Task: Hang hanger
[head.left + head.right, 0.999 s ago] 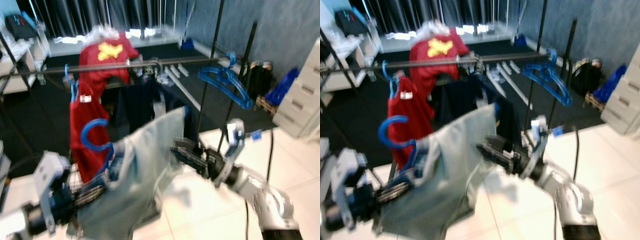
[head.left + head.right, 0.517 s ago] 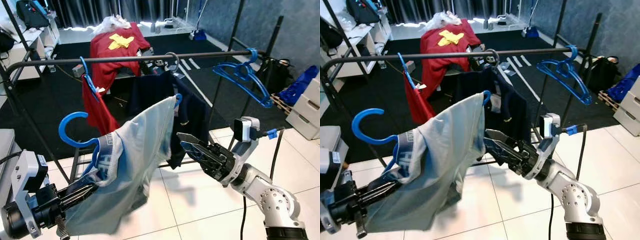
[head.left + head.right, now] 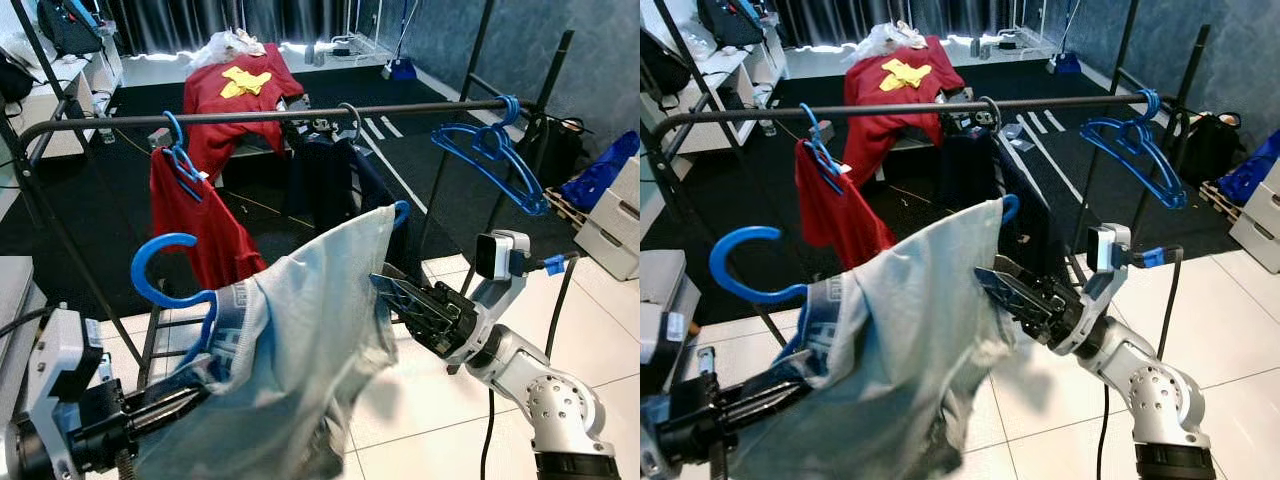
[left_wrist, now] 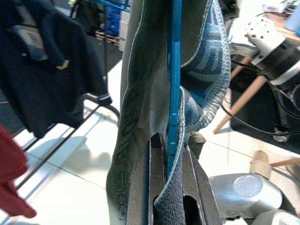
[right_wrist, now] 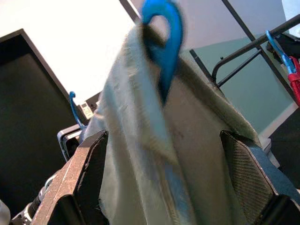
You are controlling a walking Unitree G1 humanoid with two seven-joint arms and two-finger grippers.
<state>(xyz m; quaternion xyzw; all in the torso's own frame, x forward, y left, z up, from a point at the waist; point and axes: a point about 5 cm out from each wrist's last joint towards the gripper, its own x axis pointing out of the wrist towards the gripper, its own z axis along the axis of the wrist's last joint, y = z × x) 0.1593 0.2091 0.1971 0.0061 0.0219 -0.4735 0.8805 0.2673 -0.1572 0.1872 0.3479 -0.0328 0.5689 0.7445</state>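
Your left pincer is clamped on the blue hanger low at 7 o'clock, its hook free and turned up, well short of the rail at 12. The pale shirt draped on it is soft and will likely swing, while the plastic looks stiff and light; keep your grip on the hanger's body. Your right pincer stands spread apart at the cloth's 3 o'clock edge.

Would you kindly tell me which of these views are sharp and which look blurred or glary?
Left eye view: sharp on the rail. Left wrist view: the end effector is sharp up close. Right wrist view: the blue hanger is smeared against a bright, washed-out background.
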